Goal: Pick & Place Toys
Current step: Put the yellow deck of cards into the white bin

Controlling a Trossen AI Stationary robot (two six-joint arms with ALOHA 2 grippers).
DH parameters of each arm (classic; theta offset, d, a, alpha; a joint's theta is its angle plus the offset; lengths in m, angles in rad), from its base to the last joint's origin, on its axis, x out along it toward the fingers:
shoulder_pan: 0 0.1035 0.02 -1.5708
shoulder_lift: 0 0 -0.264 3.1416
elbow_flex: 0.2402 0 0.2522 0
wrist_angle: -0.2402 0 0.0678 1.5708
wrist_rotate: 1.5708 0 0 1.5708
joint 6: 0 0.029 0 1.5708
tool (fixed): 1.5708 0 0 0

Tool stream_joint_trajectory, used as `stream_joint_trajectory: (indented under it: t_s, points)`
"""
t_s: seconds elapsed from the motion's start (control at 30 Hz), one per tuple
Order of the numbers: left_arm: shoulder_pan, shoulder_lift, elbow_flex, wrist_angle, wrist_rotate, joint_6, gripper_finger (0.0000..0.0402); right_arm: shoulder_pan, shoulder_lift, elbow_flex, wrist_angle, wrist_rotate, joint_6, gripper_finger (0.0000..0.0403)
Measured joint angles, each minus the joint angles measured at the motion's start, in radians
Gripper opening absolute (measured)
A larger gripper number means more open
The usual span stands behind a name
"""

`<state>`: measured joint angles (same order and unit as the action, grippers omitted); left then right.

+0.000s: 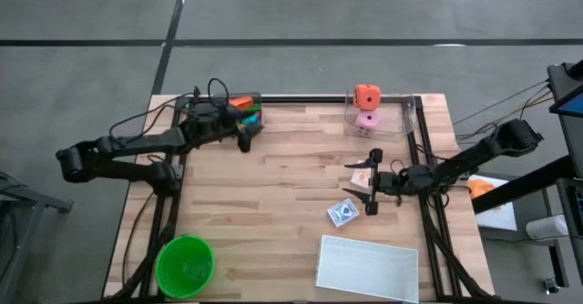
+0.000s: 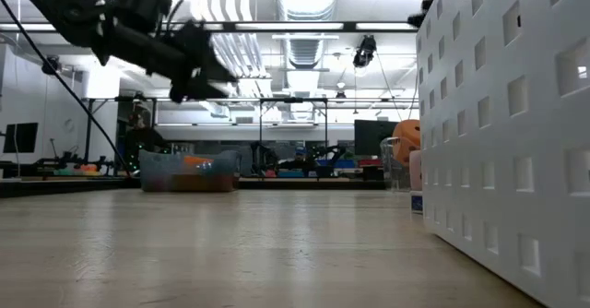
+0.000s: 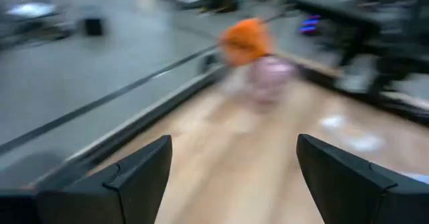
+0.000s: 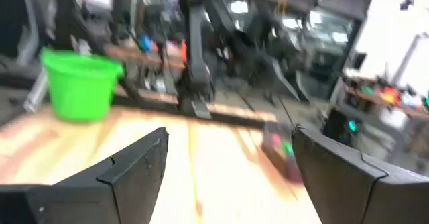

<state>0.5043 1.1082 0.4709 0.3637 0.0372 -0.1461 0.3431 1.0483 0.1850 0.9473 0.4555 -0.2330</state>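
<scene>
My left arm reaches in from the left edge along the far side of the table, its left gripper (image 1: 244, 140) raised above the wood near the far-left corner with the fingers (image 3: 144, 174) spread wide and nothing between them. My right arm comes in from the right edge, the right gripper (image 1: 373, 182) raised over the table's right-centre, fingers (image 4: 137, 167) likewise parted and empty. I count one orange holed cube (image 1: 367, 96) stacked on one pink dotted die (image 1: 368, 120), both inside a clear container (image 1: 401, 115) at the far right; one blue printed card (image 1: 342, 212) lies flat just beside my right gripper, and one small orange piece (image 1: 363, 175) sits below its fingers. One cluster of colourful toys (image 1: 244, 109) lies at the far-left corner, partly hidden under my left arm, so its count cannot be established. One green bowl (image 1: 185, 266) stands at the near-left edge and one white tray (image 1: 368, 268) at the near right. The left wrist view is blurred; the cube (image 3: 247, 41) and die (image 3: 269, 76) appear only as smears.
</scene>
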Motion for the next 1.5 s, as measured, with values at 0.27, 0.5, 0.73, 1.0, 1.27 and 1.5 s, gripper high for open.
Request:
stream_joint_trajectory:
  t_s: [0.27,0.5,0.73,1.0,1.27,1.5]
  points:
    - [-0.224,-0.005,-0.006,0.049,0.044,0.044,0.0322,-0.052,-0.003,0.230,-0.667,0.096,0.162,0.0313]
    - [-0.287,-0.005,-0.006,0.055,0.038,0.053,0.0322,-0.183,0.020,0.496,-1.278,0.152,0.484,0.0313]
    - [-0.297,-0.005,-0.057,0.092,0.006,0.125,0.0322,-0.230,0.075,0.634,-1.631,0.082,0.600,0.0313]
    - [-0.297,-0.005,-0.068,0.123,-0.008,0.078,0.0322,-0.293,0.163,0.686,-1.700,-0.027,0.895,0.0313]
    - [-0.297,-0.005,-0.067,0.124,-0.022,0.067,0.0322,-0.294,0.273,0.688,-1.751,-0.117,1.133,0.0313]
    - [-0.297,-0.005,-0.067,0.107,-0.022,0.054,0.0322,-0.287,0.369,0.680,-1.759,-0.155,1.377,0.0313]
